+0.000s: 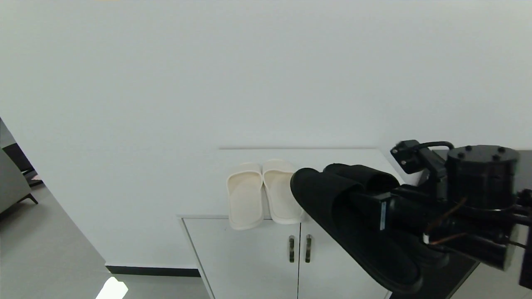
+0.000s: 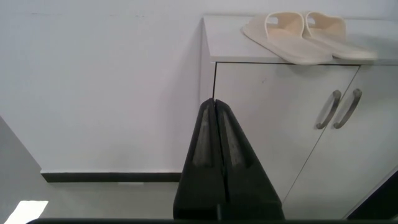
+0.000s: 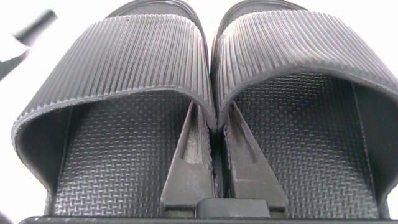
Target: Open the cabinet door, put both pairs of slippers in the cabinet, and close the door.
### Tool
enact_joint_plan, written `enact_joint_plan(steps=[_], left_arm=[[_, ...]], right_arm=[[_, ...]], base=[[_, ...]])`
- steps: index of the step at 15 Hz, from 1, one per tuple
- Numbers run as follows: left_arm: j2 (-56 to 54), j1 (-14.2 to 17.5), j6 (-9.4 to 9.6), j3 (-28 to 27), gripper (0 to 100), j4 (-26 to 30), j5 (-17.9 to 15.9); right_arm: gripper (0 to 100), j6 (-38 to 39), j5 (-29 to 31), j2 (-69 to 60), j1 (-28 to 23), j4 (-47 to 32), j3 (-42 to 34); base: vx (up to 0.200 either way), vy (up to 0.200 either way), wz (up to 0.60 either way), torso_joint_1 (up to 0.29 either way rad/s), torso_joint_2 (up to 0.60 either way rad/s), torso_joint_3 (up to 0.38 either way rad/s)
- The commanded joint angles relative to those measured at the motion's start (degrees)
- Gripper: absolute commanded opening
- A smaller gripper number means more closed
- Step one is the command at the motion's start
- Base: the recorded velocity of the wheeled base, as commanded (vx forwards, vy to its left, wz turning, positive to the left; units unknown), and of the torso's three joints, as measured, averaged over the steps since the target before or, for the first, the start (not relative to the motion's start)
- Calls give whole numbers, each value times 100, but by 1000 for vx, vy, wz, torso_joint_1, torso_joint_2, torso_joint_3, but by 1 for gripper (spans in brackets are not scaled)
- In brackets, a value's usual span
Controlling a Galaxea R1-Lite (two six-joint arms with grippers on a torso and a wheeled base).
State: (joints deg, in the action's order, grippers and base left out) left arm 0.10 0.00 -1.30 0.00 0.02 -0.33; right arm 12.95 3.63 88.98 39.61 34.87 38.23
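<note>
The black slippers (image 1: 332,207) are matte rubber slides. Their broad straps have fine ribs running lengthwise and their footbeds a small pebbled grain, as the right wrist view (image 3: 143,68) shows. The right gripper (image 3: 213,109) is clamped on them: one tapered dark finger (image 3: 189,162) sits in each slipper, and the two press the adjoining inner walls together. In the head view the pair hangs tilted at 3 o'clock from the white slippers (image 1: 264,193). Its rounded upper end is just beside them and its lower end is in front of the right door.

The white slippers are smooth, cream, moulded slides. They lie side by side on the flat top of the cabinet (image 1: 332,155), with their ends overhanging the front edge. The cabinet is plain white board with square edges. Its two doors (image 1: 245,253) are closed, and slim metal bar handles (image 1: 291,248) stand at 5 o'clock from the white pair.

The left gripper (image 2: 214,106) has its two dark wedge-shaped fingers pressed together on nothing. It points at the cabinet's left front corner (image 2: 214,81).

The black pair and the right arm cover the cabinet's right side. I cannot tell whether the black slippers touch the top. The right wrist view cuts off their far ends.
</note>
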Motion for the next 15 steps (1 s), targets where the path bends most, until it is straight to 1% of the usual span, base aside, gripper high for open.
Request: enact_joint_plan(steps=[1,2,4,8,10,11,12,13,14,15], left_arm=[[-1,0,-1,0,0,6,-2],[-1,0,-1,0,0,-2,-2],[-1,0,-1,0,0,6,-11],[-1,0,-1,0,0,6,-11],[-1,0,-1,0,0,6,-11],[-1,0,-10,0,0,6,-11],[-1,0,-10,0,0,6,-11],[-1,0,-1,0,0,6,-11],[-1,0,-1,0,0,6,-11],[-1,0,-1,0,0,6,-11]], right_arm=[[0,-11,-267,-1093,381,12,-782],[0,6,-275,-1243,522,20,-1028],[0,-3,-337,-1339,662,47,-1204],[0,15,-521,-1366,724,64,-1265],[0,15,-653,-1471,768,196,-1388],[0,15,-882,-1594,777,302,-1503],[0,15,-882,-1594,777,302,-1503],[0,6,-1216,-1814,777,328,-1670],[0,6,-1286,-1849,777,328,-1687],[0,6,-1532,-1972,777,328,-1766]], base=[[0,0,0,0,0,0],[0,0,0,0,0,0],[0,0,0,0,0,0],[-200,0,0,8,2,2],[-200,0,0,-7,-2,7],[-200,0,0,-2,-12,2],[-200,0,0,2,2,2],[-200,0,0,-2,7,2],[-200,0,0,-7,2,-2],[-200,0,0,-2,2,-2]])
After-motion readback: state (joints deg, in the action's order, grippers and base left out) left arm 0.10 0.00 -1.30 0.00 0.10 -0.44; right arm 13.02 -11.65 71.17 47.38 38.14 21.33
